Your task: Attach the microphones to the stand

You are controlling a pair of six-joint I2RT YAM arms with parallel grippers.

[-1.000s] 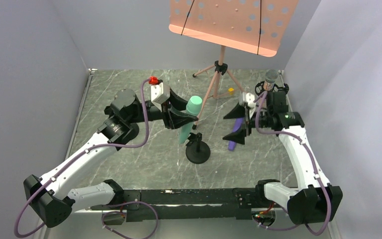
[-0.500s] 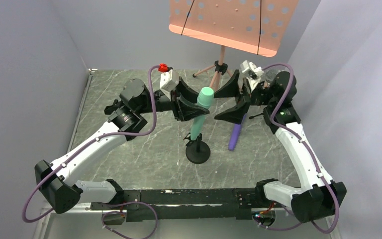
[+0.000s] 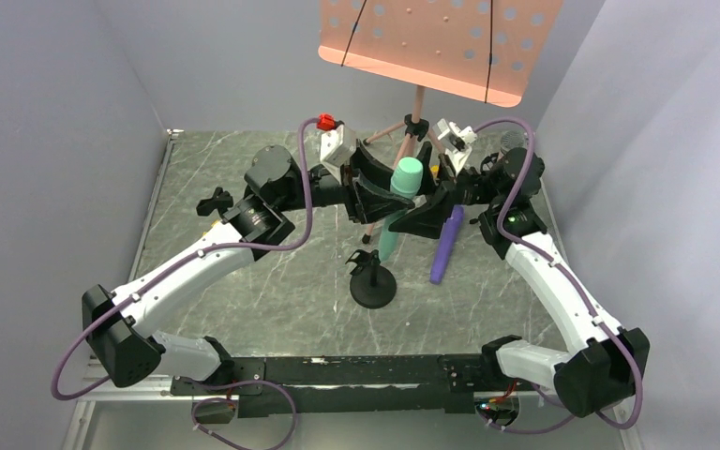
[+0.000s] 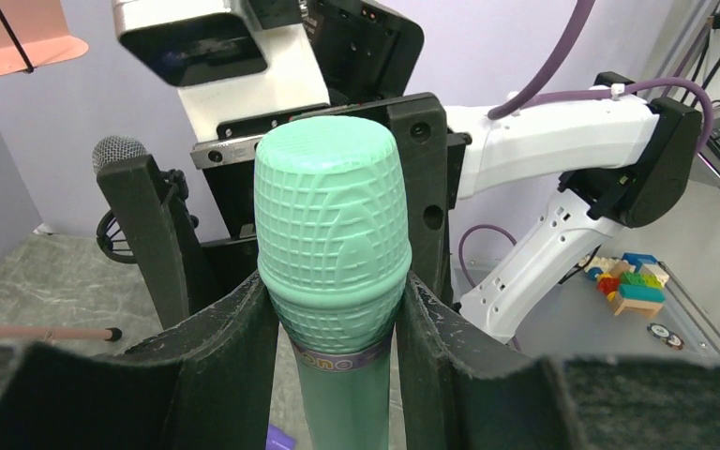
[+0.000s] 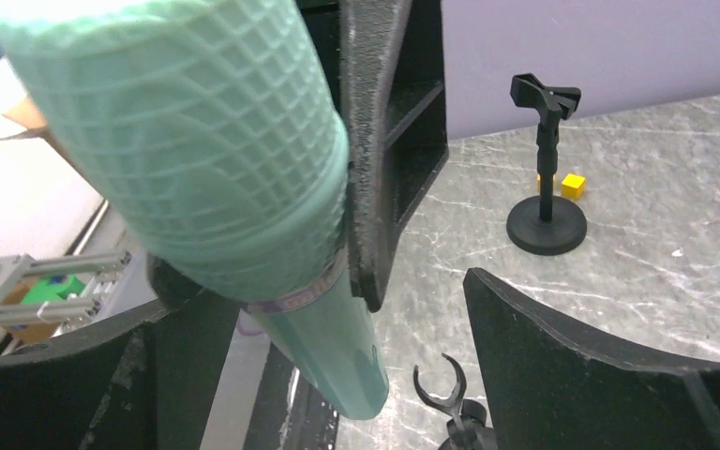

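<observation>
My left gripper (image 3: 384, 202) (image 4: 337, 375) is shut on the mint green microphone (image 3: 398, 202) (image 4: 333, 244) just below its head. It holds it nearly upright, tip down, above and just behind the black clip stand (image 3: 372, 281) (image 5: 441, 389). My right gripper (image 3: 428, 208) (image 5: 337, 366) is open with its jaws on either side of the same microphone (image 5: 244, 187), not closed on it. The purple microphone (image 3: 445, 246) lies on the table. The silver microphone's mesh head (image 3: 511, 141) (image 4: 117, 150) stands at the back right.
A pink music stand (image 3: 441, 37) on a tripod (image 3: 412, 131) stands at the back centre. Another black clip stand (image 3: 216, 200) (image 5: 546, 187) with a yellow block (image 5: 573, 185) beside it is at the left. Grey walls enclose the marble table (image 3: 291, 291).
My left arm has lifted the green microphone up and to the right. My right gripper has swung left from over the purple microphone to straddle the green one. The purple microphone stayed on the table.
</observation>
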